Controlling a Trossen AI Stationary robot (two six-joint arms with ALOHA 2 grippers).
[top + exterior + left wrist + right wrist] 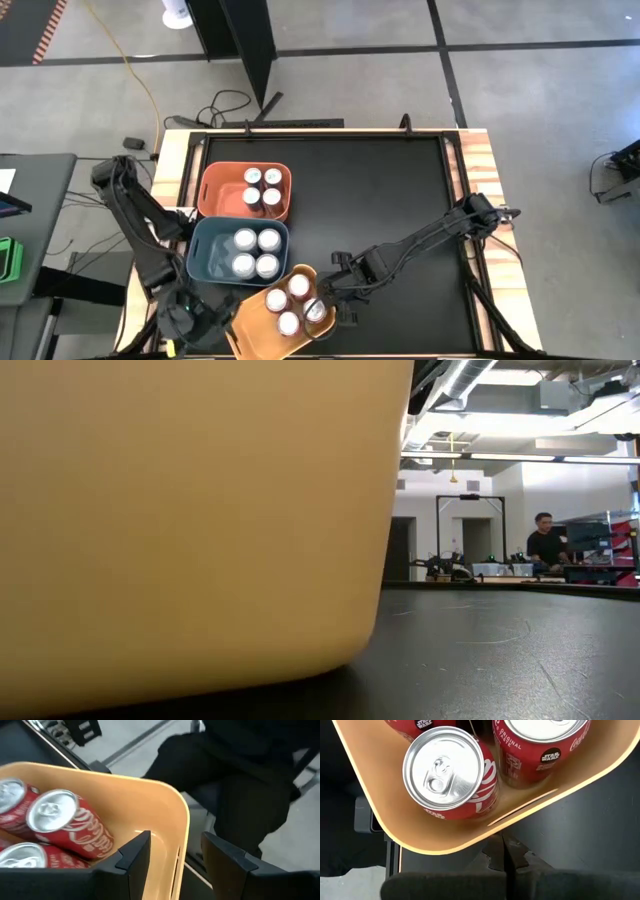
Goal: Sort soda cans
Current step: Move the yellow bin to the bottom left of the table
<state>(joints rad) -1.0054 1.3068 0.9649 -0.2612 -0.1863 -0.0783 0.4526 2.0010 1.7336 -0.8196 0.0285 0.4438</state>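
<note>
A yellow bin [255, 330] stands askew at the table's near edge and fills the low view [190, 520]. Several red soda cans [299, 287] stand in it, silver tops up, and show in both wrist views [65, 820] [445, 770]. My left gripper [218, 324] straddles the bin's near-left wall [176, 839]. My right gripper [335, 300] is shut, its fingertips [503, 845] just outside the bin's right wall, beside the nearest can. My left gripper straddles the yellow bin's wall near a corner [181, 835], with one finger [137, 852] inside the bin and the other [222, 857] outside. It comes slanting down from the table's near left. The gripper's fingers are open, with a gap on each side of the wall. My right gripper's shut fingertips [495, 851] stand right at the outer side of the bin's wall [485, 832], slanting down from the right. I cannot tell whether they touch it.
An orange bin [207, 185] with silver-topped cans and a blue bin [200, 250] with several cans stand behind the yellow one at the table's left. The black table [400, 190] is bare to the right. A person [545, 540] is far off in the room.
</note>
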